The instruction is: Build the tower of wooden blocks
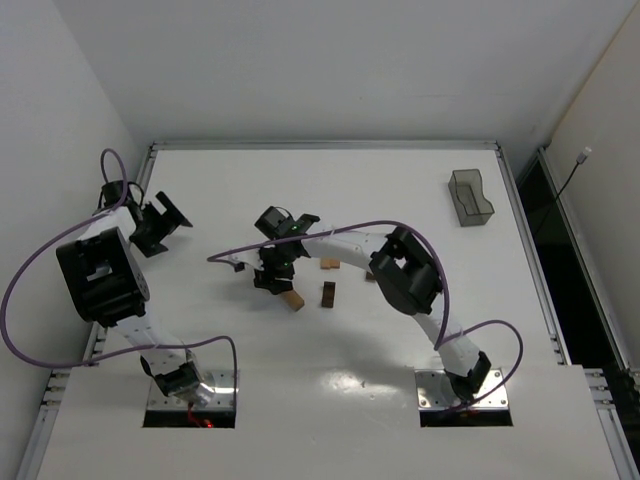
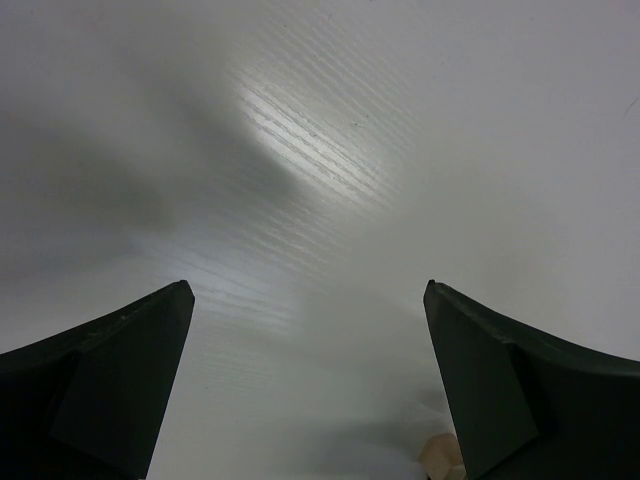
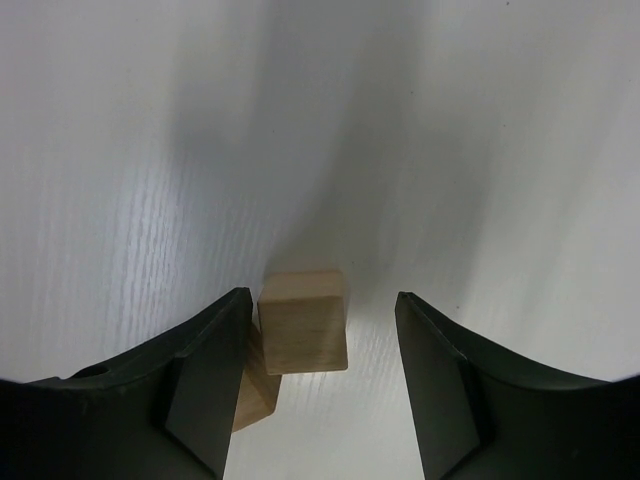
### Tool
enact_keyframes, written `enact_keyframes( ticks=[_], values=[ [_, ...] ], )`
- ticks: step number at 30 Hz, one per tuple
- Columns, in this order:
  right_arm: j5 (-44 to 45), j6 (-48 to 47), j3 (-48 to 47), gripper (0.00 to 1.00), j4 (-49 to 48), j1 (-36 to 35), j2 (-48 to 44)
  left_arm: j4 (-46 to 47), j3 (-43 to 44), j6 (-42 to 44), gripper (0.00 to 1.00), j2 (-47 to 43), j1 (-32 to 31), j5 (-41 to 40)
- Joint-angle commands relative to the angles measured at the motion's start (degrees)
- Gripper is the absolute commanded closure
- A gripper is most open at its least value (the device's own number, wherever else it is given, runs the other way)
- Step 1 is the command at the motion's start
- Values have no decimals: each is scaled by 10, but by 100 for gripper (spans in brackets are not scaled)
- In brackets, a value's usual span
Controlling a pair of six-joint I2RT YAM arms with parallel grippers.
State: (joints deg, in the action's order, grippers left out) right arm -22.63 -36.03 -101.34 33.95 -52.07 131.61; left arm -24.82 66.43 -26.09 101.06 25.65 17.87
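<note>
The tan cube [image 3: 303,320] sat between my right pincer [image 3: 322,297], whose jaws stood half open and gripped nothing. It lay nearer one finger, against a second tan block [image 3: 255,390]. Closing off-centre could have shoved both aside. A dark block [image 1: 328,294] lay just to the right and the bin [image 1: 470,197] well beyond it. My left pincer [image 2: 308,290] gaped empty.

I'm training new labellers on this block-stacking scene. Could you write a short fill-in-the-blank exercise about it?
1. The left gripper stands wide ___, holding nothing.
2. The right gripper has a tan cube ___ its fingers.
3. The grey bin stands near the far ___ corner of the table.
Missing words: open; between; right.
</note>
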Motion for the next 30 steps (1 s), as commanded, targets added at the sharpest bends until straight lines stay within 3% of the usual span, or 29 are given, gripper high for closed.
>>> enact_keyframes(
  ticks=[1, 6, 9, 10, 12, 15, 18, 19, 21, 22, 23, 27, 30],
  values=[
    [-2, -14, -16, 44, 2, 5, -7, 0, 19, -10, 0, 4, 9, 16],
    [-2, -20, -16, 55, 10, 10, -7, 0, 19, -10, 0, 9, 9, 16],
    [-2, -20, -11, 78, 10, 10, -13, 0, 19, -10, 0, 9, 9, 16],
    [-2, -20, -11, 92, 10, 10, -13, 0, 19, -10, 0, 9, 9, 16],
    [-2, -20, -11, 100, 10, 10, -19, 0, 19, -10, 0, 3, 9, 16],
    [-14, 21, -11, 100, 8, 10, -45, 0, 19, -10, 0, -15, 9, 3],
    [9, 154, -3, 100, -17, 10, -78, 0, 6, 11, 0, -52, -18, -42],
    [44, 240, 4, 100, -34, 10, -101, 0, 1, 11, 0, -64, -42, -56],
    [95, 320, 31, 100, -49, 15, -128, 6, -22, 28, 0, -106, -68, -96],
    [193, 364, 46, 100, -66, 15, -143, 12, -28, 28, 0, -119, -98, -115],
    [236, 425, 61, 100, -66, 15, -172, 12, -34, 33, 0, -132, -112, -136],
    [347, 531, 136, 100, -72, 23, -237, 33, -71, 28, 0, -193, -155, -193],
    [419, 618, 177, 100, -58, 42, -277, 41, -80, 14, 0, -232, -162, -191]
  ],
)
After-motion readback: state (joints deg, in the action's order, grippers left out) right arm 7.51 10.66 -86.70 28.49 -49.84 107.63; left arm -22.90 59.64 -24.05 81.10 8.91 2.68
